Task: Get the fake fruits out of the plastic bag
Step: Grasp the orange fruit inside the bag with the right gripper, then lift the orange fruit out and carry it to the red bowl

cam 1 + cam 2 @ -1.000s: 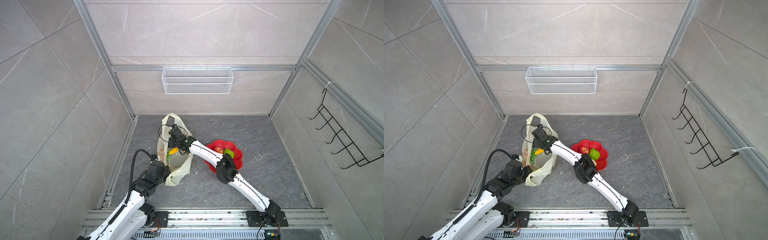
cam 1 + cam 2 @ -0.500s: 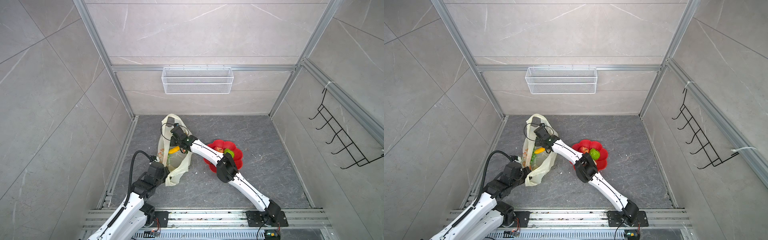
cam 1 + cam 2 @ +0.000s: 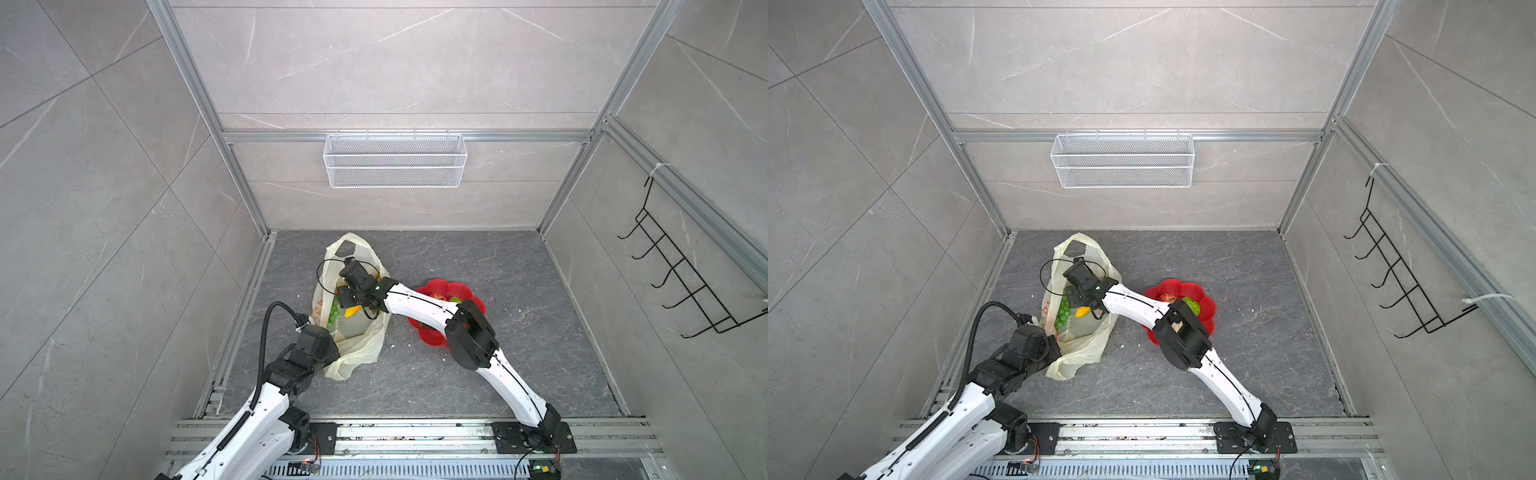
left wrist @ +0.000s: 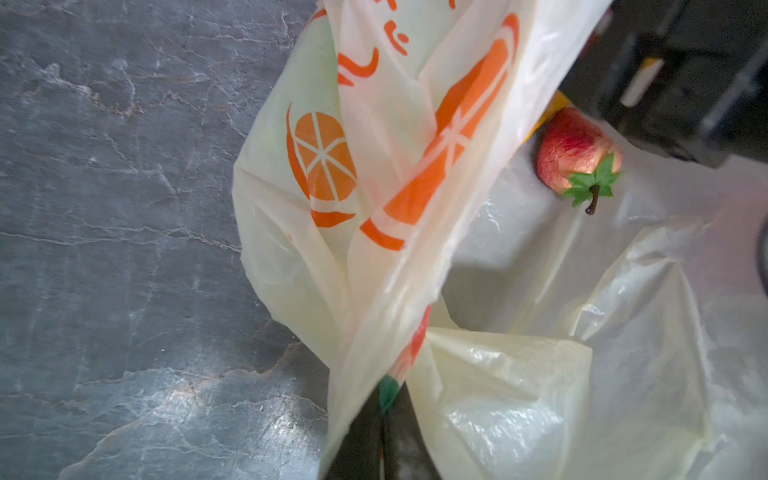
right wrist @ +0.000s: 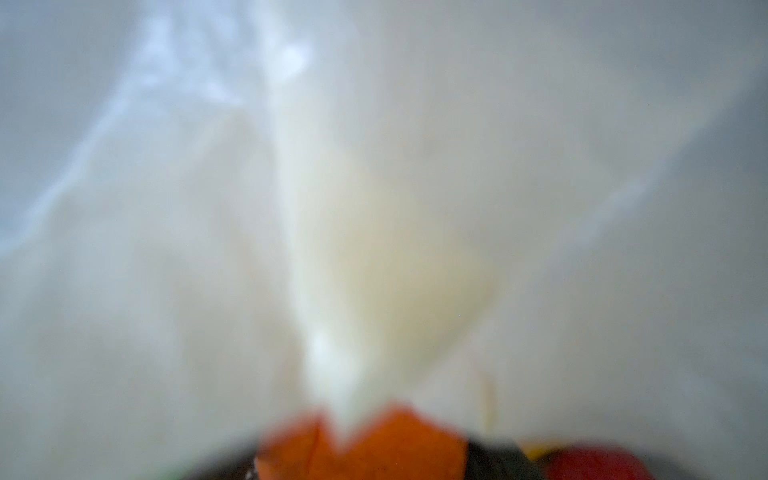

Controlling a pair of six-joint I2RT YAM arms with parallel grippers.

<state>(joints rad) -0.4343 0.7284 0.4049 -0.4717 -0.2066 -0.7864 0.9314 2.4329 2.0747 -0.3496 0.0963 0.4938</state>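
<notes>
R end effector [image 3: 348,300] started to lift out of 1 bag [image 3: 357,345]; 1 plate [image 3: 432,337] nearby.

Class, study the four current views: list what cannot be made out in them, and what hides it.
- Right wrist view: the plastic bag against the lens blurs everything; whether the right hand grips anything is unclear.
- Both top views: the right arm covers part of the red plate.
- Left wrist view: the right hand hides part of the yellow fruit.
</notes>
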